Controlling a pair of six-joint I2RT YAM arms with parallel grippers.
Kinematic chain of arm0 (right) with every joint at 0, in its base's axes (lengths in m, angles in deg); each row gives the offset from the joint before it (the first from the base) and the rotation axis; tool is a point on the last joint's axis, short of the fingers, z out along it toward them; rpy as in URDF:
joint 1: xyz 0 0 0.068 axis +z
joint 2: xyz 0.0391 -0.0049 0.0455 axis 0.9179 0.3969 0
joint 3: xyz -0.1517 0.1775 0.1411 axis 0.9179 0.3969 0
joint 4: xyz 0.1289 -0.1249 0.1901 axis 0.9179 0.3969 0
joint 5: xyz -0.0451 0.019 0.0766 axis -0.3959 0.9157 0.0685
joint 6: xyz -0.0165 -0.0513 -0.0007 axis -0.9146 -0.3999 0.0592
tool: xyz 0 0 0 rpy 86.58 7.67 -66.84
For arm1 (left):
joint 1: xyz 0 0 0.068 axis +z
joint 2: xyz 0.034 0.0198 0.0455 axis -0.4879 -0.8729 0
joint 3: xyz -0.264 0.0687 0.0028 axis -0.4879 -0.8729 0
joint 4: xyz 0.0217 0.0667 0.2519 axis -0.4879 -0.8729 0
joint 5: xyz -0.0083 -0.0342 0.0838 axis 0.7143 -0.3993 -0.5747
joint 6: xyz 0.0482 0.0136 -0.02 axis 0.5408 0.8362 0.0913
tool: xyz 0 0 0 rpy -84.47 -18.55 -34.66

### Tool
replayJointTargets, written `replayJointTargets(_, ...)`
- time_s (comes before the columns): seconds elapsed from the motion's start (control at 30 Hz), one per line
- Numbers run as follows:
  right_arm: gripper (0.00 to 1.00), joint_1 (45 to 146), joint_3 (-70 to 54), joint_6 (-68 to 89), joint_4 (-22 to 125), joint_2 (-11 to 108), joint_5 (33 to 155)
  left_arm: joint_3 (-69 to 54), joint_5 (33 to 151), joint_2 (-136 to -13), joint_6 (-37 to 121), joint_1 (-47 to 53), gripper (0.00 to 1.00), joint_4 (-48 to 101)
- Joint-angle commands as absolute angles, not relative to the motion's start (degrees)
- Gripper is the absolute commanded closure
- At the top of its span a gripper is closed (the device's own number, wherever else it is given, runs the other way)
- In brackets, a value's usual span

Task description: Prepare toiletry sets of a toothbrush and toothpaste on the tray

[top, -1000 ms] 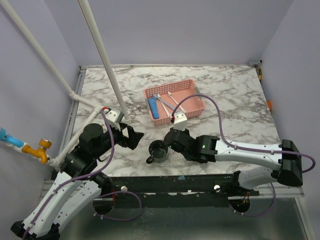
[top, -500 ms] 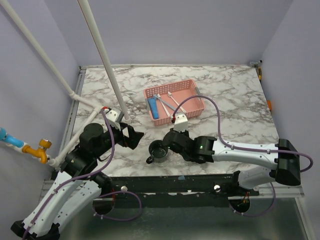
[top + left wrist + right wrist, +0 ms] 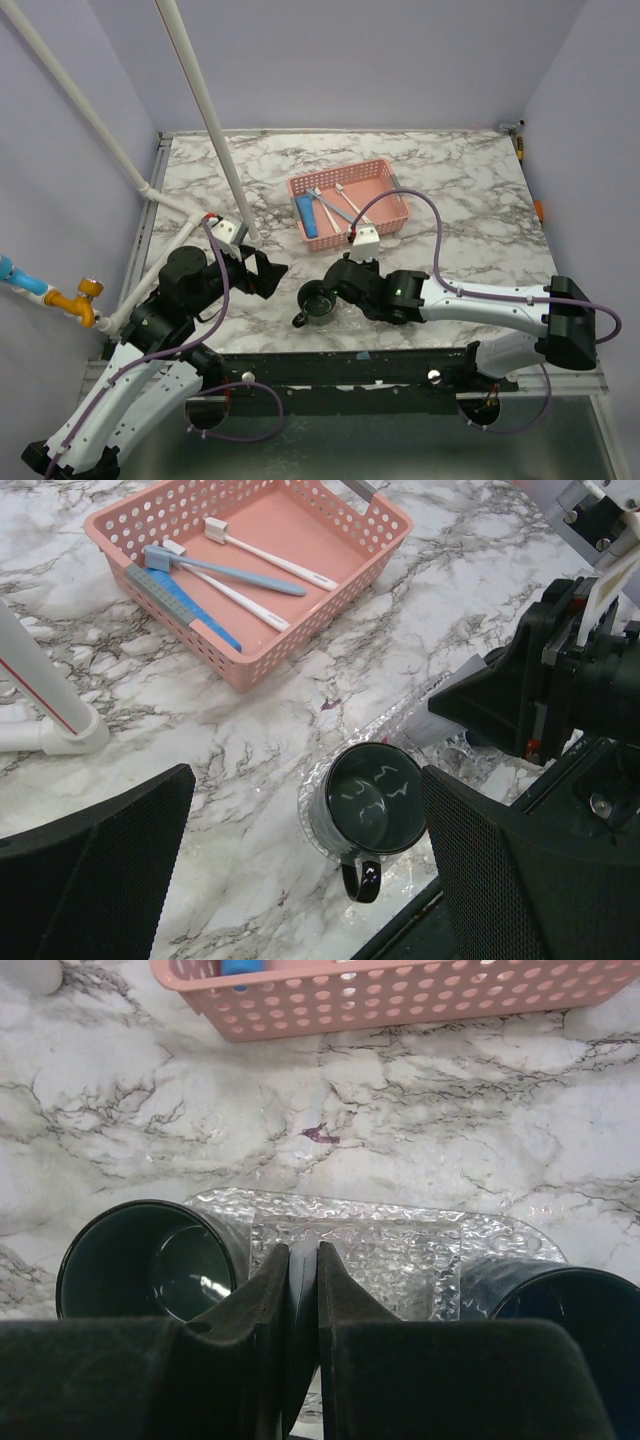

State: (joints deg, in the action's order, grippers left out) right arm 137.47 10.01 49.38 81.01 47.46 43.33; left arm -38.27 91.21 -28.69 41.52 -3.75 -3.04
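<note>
The right gripper (image 3: 302,1252), closed to a slit and apparently holding something pale above the tray (image 3: 400,1250) at the table's (image 3: 470,190) near edge, has edged slightly left, while the left gripper (image 3: 262,272) hangs wide open and empty; brushes (image 3: 250,576) and paste (image 3: 308,222) remain in the basket (image 3: 345,167).

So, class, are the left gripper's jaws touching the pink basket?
Apart. The left wrist view shows the left gripper open, with bare marble tabletop between its jaws and the pink basket.
</note>
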Motion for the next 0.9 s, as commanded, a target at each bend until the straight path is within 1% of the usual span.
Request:
replayJointTargets(0.0,1.00,136.5,10.0,53.0,82.1,47.6,38.2,-38.8,92.6,-28.5,42.3,-3.4,0.06,-2.2)
replayJointTargets(0.13,1.00,136.1,9.9,54.5,83.2,47.7,37.4,-38.8,92.6,-28.5,42.3,-3.4,0.06,-2.2)
replayJointTargets(0.5,1.00,135.9,10.1,51.9,81.4,48.3,41.2,-38.7,92.6,-28.7,42.5,-3.4,0.06,-2.2)
replayJointTargets(0.87,1.00,136.0,9.9,50.6,82.6,47.2,43.7,-38.7,92.6,-28.8,42.5,-3.3,0.06,-2.2)
